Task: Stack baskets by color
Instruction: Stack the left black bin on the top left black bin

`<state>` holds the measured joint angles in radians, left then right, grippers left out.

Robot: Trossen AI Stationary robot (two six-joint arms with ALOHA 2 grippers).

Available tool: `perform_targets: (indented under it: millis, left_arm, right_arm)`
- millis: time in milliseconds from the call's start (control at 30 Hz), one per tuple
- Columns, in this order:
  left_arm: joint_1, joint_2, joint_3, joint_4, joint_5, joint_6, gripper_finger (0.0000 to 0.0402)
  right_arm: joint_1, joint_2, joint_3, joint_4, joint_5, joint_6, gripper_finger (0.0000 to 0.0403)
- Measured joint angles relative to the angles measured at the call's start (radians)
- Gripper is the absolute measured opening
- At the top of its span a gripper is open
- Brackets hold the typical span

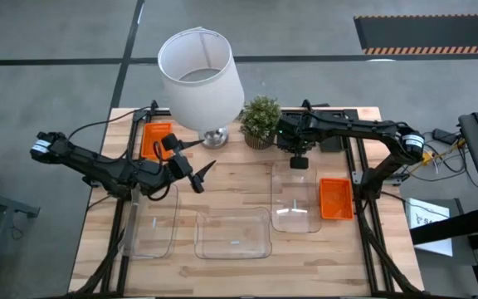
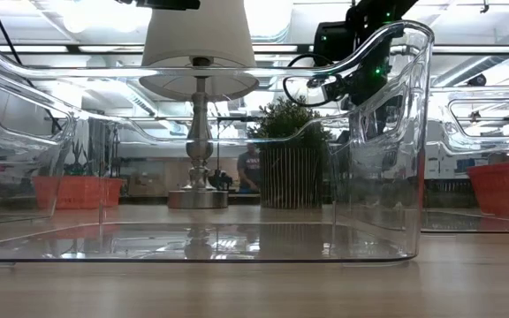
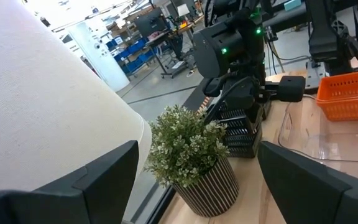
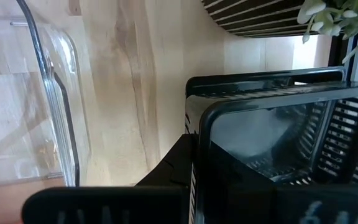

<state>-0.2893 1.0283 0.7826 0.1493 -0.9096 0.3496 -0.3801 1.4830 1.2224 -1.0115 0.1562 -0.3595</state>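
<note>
Under the shut fingers of my right gripper (image 1: 299,159), at the table's far middle beside the potted plant, hangs a black slatted basket (image 3: 238,132). My left gripper (image 1: 202,174) hovers open and level left of the centre and points toward the plant, holding nothing. Three clear baskets lie on the table, one near left (image 1: 152,220), one near middle (image 1: 232,234) and one centre right (image 1: 297,198). One red-orange basket (image 1: 158,138) sits far left beside the lamp, another (image 1: 336,198) at the right beside a clear one. My right gripper has the black basket by its upper rim (image 4: 194,127), at a corner of the wall. One finger (image 4: 169,165) lies against the outside of the wall; the other is hidden by the basket. The fingers come steeply from above. The basket hangs tilted; whether its lower edge touches the table I cannot tell.
A white lampshade on a metal stand (image 1: 199,79) rises at the far left centre, close to my left gripper. The potted plant (image 1: 260,121) stands right beside the black basket. Bare wood shows between the clear baskets and the lamp.
</note>
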Motion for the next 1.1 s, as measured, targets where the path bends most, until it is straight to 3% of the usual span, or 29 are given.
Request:
perform_targets:
  millis: [767,1100]
  left_arm:
    - [0.000,0.000,0.000,0.000,0.000,-0.002,0.0313]
    - [0.000,0.000,-0.001,0.000,0.000,-0.002,0.0313]
  right_arm:
    - [-0.005,0.000,0.000,0.026,0.012,-0.026,0.0011]
    - [-0.028,0.000,0.000,0.034,0.048,0.001,0.0078]
